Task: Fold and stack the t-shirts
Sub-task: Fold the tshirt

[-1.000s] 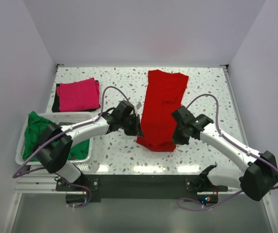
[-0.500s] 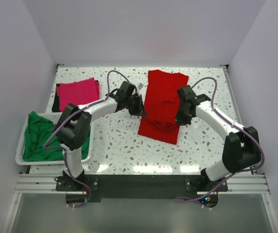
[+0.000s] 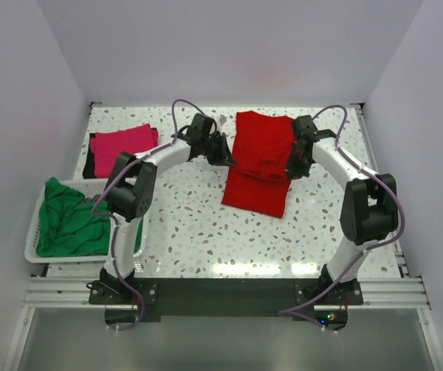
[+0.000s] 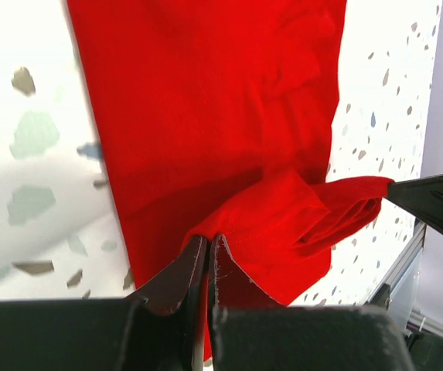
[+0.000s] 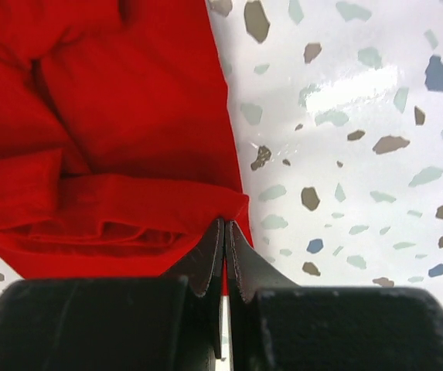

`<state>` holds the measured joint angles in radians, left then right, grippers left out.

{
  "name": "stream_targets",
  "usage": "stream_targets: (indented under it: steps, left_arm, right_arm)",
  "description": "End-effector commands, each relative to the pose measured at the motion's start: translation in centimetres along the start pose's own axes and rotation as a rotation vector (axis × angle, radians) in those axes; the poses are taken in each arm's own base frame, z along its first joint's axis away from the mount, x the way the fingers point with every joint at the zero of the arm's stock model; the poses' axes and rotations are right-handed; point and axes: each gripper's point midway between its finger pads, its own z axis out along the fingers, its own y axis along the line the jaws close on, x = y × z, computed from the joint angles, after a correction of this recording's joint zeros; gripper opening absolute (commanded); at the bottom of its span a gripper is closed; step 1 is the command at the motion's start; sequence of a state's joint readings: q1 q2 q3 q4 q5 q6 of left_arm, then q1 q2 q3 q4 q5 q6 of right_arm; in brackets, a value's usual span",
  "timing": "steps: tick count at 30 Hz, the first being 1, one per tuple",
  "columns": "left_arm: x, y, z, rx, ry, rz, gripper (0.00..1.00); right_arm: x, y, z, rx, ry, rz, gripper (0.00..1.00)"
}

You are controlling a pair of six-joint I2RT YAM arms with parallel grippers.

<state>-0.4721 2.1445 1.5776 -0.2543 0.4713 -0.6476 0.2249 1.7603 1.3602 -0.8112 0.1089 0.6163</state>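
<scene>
My left gripper [image 4: 208, 239] and right gripper [image 5: 223, 224] are pinched shut on hem corners of the red tee [image 3: 256, 193]; pulling unevenly toward twelve o'clock could skew the fold.

The red t-shirt [image 3: 258, 147] lay on the speckled worktop [image 3: 190, 224], bunched in a fold across its middle. The left hand [image 3: 223, 156] gripped its left edge and the right hand [image 3: 292, 167] its right edge. A pink t-shirt [image 3: 124, 147] sat folded at far left, and a green t-shirt [image 3: 70, 228] filled the white basket [image 3: 29, 236].
</scene>
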Motion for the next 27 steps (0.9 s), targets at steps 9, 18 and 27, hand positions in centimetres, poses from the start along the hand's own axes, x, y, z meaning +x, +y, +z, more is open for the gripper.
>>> stream_targets:
  steps: [9,18,27]
  left_arm:
    - [-5.6,0.5,1.1,0.015,-0.085,-0.020,0.00]
    - [-6.7,0.9,-0.4,-0.024,-0.185,-0.053,0.49]
    - [-2.3,0.1,-4.1,-0.046,-0.170,0.037,0.48]
  right_arm:
    - [-5.2,1.3,1.7,-0.040,-0.040,-0.023,0.00]
    - [-9.3,3.6,0.4,-0.123,-0.094,-0.044,0.57]
    - [-6.3,6.8,-0.9,-0.286,-0.056,-0.105,0.55]
